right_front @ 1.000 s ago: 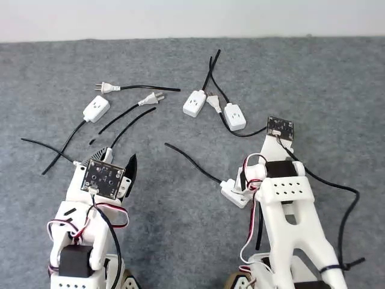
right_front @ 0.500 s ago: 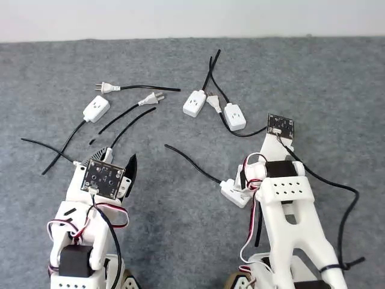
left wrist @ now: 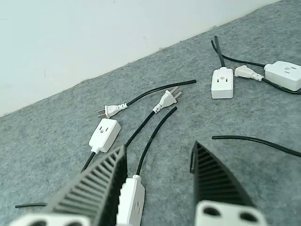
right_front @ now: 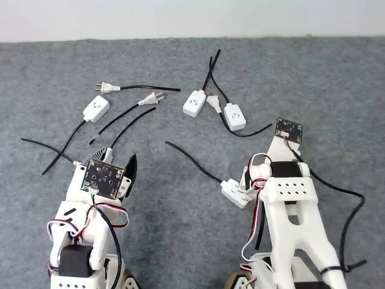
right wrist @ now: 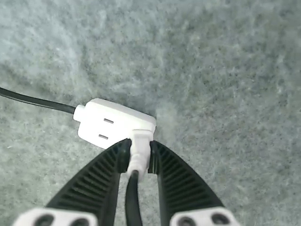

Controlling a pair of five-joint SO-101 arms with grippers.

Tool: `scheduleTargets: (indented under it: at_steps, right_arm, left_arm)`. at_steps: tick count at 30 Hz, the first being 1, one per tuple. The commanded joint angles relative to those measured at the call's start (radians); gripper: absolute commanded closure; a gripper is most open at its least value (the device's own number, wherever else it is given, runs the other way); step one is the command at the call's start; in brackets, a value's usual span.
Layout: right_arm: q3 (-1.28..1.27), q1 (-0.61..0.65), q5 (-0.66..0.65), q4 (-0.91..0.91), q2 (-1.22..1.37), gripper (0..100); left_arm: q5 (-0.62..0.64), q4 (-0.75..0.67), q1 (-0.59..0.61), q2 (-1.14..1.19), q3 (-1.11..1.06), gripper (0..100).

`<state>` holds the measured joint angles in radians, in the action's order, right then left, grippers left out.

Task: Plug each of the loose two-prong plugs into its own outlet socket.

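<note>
My right gripper is shut on a white two-prong plug, whose tip presses against the near edge of a white outlet socket, beside its two visible slots. From above, that socket lies just left of the right gripper. My left gripper is open over the carpet, with another socket beside one finger. Loose plugs lie farther back, along with sockets.
Black cords trail across the grey carpet between the arms and the far sockets. One cord runs from the socket at the held plug toward the middle. A white wall borders the far edge.
The right arm has shifted slightly to the right, still holding the plug against the socket. The left arm has not moved.
</note>
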<state>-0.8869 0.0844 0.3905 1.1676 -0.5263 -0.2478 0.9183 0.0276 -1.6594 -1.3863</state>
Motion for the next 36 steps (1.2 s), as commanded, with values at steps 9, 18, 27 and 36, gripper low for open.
scheduleTargets:
  at_steps: [9, 18, 27, 36]
  right_arm:
    - [0.002, -0.013, 0.015, 0.013, -0.015, 99.1]
    - [-0.028, 0.024, 0.044, -0.076, -0.012, 99.1]
    - [-0.058, 0.050, 0.060, -0.101, -0.012, 99.1]
    - [-0.114, 0.082, 0.012, -0.120, -0.005, 99.1]
  left_arm:
    - [0.012, -0.032, -0.005, -0.008, 0.012, 78]
    - [0.012, -0.032, -0.005, -0.008, 0.012, 78]
    - [0.012, -0.032, -0.005, -0.008, 0.012, 78]
    - [0.012, -0.032, -0.005, -0.008, 0.012, 78]
